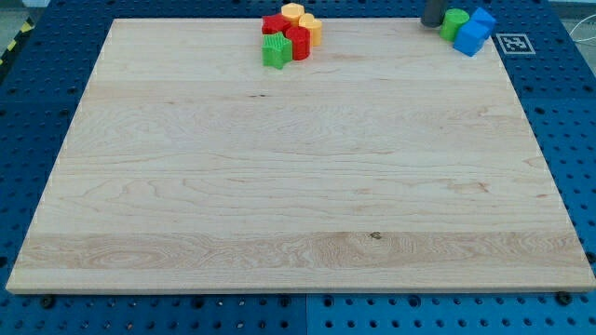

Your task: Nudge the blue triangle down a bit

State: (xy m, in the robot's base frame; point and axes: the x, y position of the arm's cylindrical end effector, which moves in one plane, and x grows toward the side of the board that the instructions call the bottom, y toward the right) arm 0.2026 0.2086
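Observation:
Two blue blocks sit at the board's top right corner, one (483,19) at the edge and one (471,39) just below it. I cannot tell which of them is the triangle. A green block (453,23) touches them on their left. My tip (433,24) is the dark rod end at the view's top, just left of the green block and apart from the blue blocks.
A cluster sits at the top middle of the wooden board (298,186): a red block (274,23), a yellow block (292,12), an orange-yellow block (311,28), a second red block (298,43) and a green star-like block (276,53). A black-and-white marker (513,43) lies off the board's top right.

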